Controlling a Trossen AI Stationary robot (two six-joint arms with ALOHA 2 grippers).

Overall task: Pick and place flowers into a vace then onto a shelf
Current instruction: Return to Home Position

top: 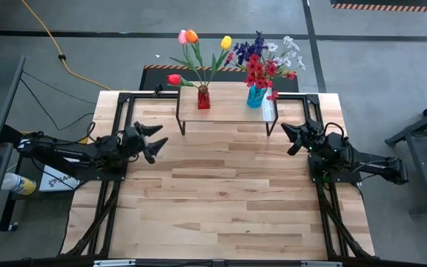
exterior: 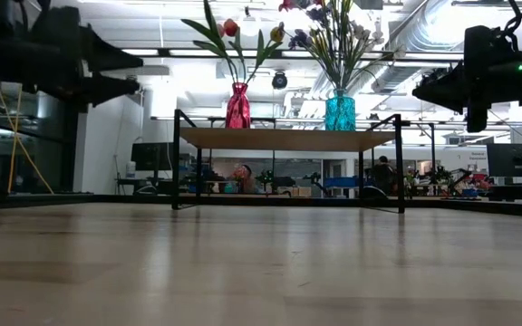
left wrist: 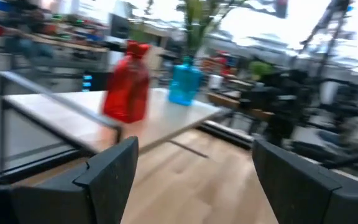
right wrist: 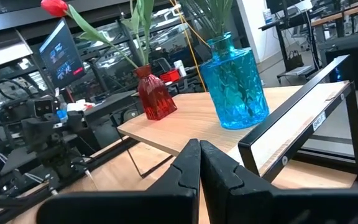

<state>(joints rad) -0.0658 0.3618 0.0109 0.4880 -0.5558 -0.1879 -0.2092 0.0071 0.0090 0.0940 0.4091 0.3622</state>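
A red vase [top: 203, 97] with red, pink, orange and yellow tulips [top: 191, 37] and a blue vase [top: 255, 96] with purple, white and red sprays [top: 267, 55] stand upright on the low wooden shelf [top: 228, 109] at the table's far side. My left gripper [top: 156, 139] hovers open over the table's left part, pointing toward the shelf, with nothing between its fingers. My right gripper [top: 288, 138] hovers shut over the table's right part, near the shelf's right legs, its fingertips [right wrist: 199, 155] together.
The shelf stands on thin black legs [exterior: 178, 158] with open space beneath. The wide plank tabletop [top: 221, 200] stretches from the shelf to the near edge. Black frame rails [top: 98, 215] run along both table sides.
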